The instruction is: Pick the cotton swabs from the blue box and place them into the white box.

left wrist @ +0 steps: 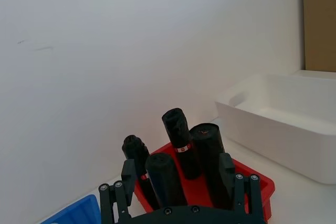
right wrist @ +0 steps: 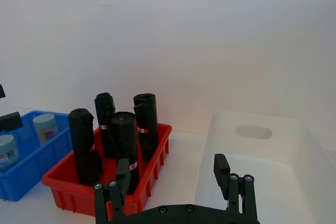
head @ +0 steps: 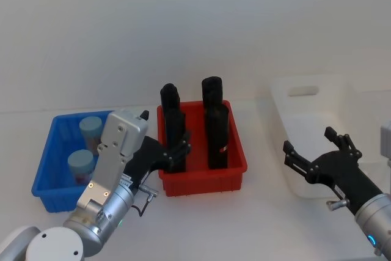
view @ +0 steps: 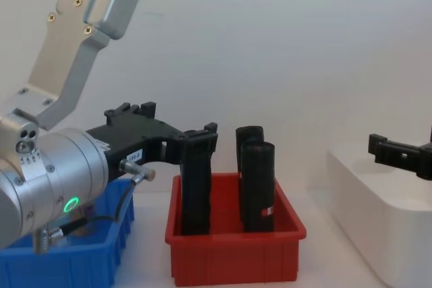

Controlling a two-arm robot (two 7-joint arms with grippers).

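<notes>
My left gripper [head: 164,134] hangs spread and empty by the corner of the red bin [head: 201,181], so swinging to the blue box [head: 43,175] could clip the tall black rolls [head: 215,96] and topple them. Two jars of cotton swabs [head: 90,128] stand in that ribbed plastic box, smooth clear cylinders with pale lids, perhaps more hidden behind my arm. My right gripper [head: 310,140] hovers spread by the smooth, rounded white box [head: 287,99].

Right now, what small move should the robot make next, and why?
Probably swing the left gripper to its left and lower it over the nearer clear jar of cotton swabs in the shallow blue plastic bin. Its fingers are open and empty, yet sit at the red plastic bin of black rolls. The right gripper hovers at the large white plastic bin.
</notes>
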